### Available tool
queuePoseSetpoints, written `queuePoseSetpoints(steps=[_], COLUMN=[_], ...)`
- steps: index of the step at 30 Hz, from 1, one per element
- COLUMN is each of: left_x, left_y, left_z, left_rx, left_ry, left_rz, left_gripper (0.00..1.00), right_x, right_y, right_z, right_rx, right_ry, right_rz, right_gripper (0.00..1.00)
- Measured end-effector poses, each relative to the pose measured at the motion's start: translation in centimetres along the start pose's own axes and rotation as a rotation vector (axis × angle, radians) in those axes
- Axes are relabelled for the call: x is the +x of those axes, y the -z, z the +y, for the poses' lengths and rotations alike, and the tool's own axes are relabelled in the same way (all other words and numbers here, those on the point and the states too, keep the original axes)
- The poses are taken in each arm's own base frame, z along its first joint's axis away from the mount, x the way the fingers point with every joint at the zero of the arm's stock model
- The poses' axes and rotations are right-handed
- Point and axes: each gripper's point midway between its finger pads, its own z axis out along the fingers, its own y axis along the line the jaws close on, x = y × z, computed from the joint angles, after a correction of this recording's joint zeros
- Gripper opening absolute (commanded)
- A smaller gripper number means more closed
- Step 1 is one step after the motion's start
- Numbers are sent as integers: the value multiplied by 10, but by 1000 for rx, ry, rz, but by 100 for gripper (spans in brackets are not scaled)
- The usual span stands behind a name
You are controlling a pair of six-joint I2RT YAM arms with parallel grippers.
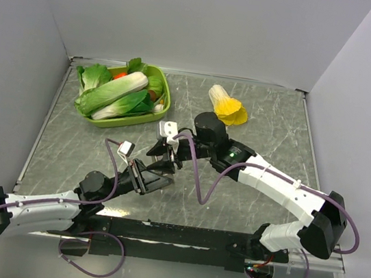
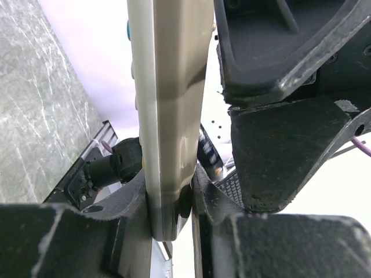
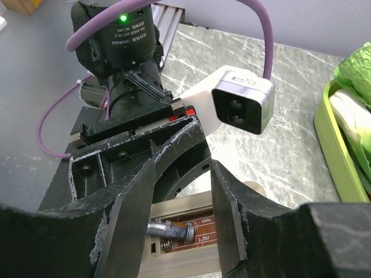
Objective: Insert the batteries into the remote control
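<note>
Your left gripper (image 2: 172, 211) is clenched on the remote control (image 2: 171, 104). Your right gripper (image 3: 182, 191) hangs over its open back, jaws parted, grasping nothing. One battery (image 3: 171, 230) lies inside. The green basket (image 1: 166, 95) sits at 11 o'clock from the remote control.

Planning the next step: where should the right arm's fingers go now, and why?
Probably back the right gripper straight off: its fingers stand apart, and a battery lies in the open bay of the remote control, which the left gripper clamps.
</note>
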Motion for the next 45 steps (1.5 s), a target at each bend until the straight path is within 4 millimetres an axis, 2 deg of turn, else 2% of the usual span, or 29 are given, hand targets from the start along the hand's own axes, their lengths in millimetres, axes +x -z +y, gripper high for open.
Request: queuePoseSetpoints(steps=[7,13,17,20,24,26,31,35,45], left_x=[1,-1,-2,-2,0,0,1,1,2], left_y=[2,4,4,3,2,2,2,2,2], left_z=[-1,-6,-7,-5,2,4,6,6,6], left_rx=[-1,12,15,9,-17,-23,-27,-29,-29], left_ry=[18,16,15,16,20,21,21,18,18], left_rz=[2,-7,-12,-10,-4,-1,2,3,4], left_gripper=[1,1,1,1,1,1,1,1,1], right_x=[6,-2,-21,-42,-58,-56,-35,-22,-3], right_y=[0,3,14,28,42,45,44,43,36], right_z=[0,2,8,15,21,21,20,20,21], right_rx=[8,12,24,42,69,81,98,105,87], right_ry=[12,6,11,34,65,59,3,-41,-114], right_rz=[9,-9,-46,-89,-112,-99,-29,11,61], right_gripper=[51,51,52,51,45,43,39,38,37])
